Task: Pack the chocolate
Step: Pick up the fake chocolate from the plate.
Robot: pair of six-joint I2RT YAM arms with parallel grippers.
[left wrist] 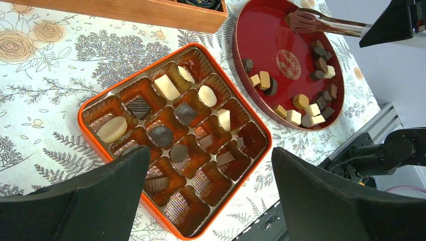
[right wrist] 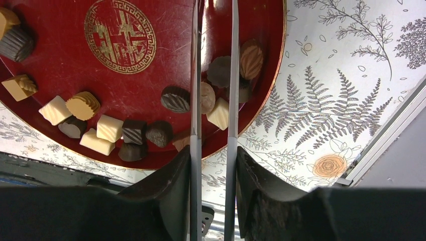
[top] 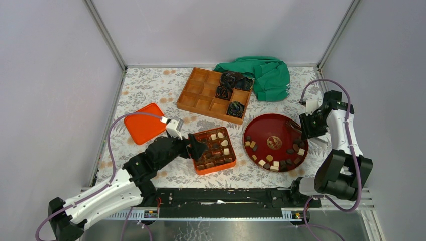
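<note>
**Inspector:** Item one: the chocolate (right wrist: pixel 109 128). Where is it?

**Assistant:** In two lots. One lies loose on the red plate (top: pixel 266 125), strung along the rim from about 8 o'clock through 6 to 4, with dark, tan and cream pieces mixed. The other sits in the orange box (top: pixel 201 168), one piece to a cup in the cups that are filled. The box stands just beside the plate, at its 9 o'clock.

**Inspector:** Right gripper (right wrist: pixel 213 158)?

**Assistant:** Clenched on the tongs (right wrist: pixel 195 75), one finger against the outside of each metal arm. The tongs reach over the plate from its 2 o'clock side. In the wrist view the arms stand apart, and a tan lump and a cream piece show in the gap. Whether metal touches either piece I cannot tell.

**Inspector:** Left gripper (top: pixel 197 148)?

**Assistant:** Released — jaws wide, nothing between them. It is at the box's 9 o'clock edge.

**Inspector:** Surroundings?

**Assistant:** A wooden tray (top: pixel 198 95) sits at the box's 12 o'clock, with black rosettes (top: pixel 232 80) in the compartments on its 3 o'clock side. A green cloth (top: pixel 266 75) lies just beside the tray at its 2 o'clock. An orange lid (top: pixel 144 123) lies apart from the box at its 10 o'clock. All of it rests on the flower-printed table (top: pixel 150 90).
</note>
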